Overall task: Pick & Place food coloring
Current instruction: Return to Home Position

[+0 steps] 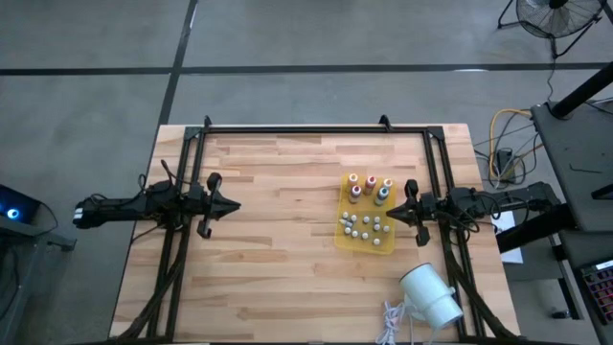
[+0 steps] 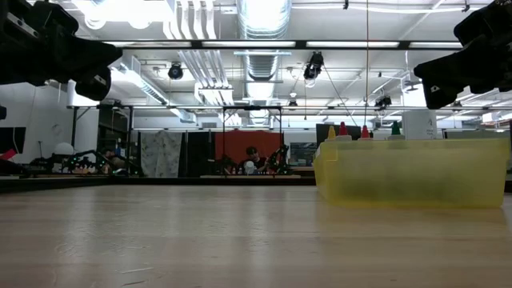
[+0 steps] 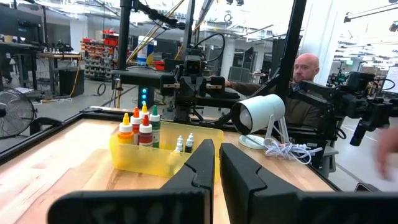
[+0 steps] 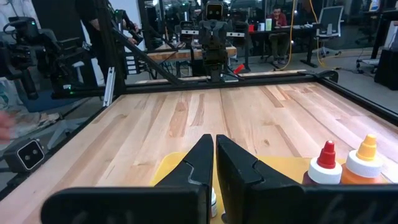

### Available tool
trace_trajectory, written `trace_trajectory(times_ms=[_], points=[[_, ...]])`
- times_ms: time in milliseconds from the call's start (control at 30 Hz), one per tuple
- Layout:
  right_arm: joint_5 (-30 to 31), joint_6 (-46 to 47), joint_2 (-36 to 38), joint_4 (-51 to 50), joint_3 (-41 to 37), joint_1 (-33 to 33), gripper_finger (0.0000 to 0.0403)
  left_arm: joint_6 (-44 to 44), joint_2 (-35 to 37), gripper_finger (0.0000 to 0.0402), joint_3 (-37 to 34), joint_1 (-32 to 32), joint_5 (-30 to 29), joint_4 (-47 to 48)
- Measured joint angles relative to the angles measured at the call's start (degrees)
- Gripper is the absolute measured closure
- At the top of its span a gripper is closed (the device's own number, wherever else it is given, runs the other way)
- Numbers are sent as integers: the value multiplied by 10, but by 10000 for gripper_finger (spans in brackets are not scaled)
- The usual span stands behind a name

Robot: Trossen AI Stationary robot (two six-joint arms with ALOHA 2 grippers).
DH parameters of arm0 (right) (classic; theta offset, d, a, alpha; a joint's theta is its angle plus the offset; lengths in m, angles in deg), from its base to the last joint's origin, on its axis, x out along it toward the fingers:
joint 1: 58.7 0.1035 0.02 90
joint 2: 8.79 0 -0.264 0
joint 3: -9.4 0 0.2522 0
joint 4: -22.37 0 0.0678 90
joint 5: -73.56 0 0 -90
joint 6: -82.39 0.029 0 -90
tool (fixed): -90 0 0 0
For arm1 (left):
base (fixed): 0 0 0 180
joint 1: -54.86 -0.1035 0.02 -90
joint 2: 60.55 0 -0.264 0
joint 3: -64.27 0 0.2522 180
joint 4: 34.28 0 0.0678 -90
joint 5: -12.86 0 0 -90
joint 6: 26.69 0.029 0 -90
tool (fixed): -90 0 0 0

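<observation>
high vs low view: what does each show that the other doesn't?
High only: the small vials inside the yellow bin, and the layout on the table, with the left pincer over its left side and the right pincer beside the bin. Low only: the bin's translucent side wall and the ceiling ducts beyond the table. Both: the bin and the coloured tops of the taller bottles.
</observation>
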Motion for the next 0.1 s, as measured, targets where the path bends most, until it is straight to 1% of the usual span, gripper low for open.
trace_trajectory(times_ms=[100], points=[[0,0,0,0,0,0,390,0,0,401,0,0,0,0]])
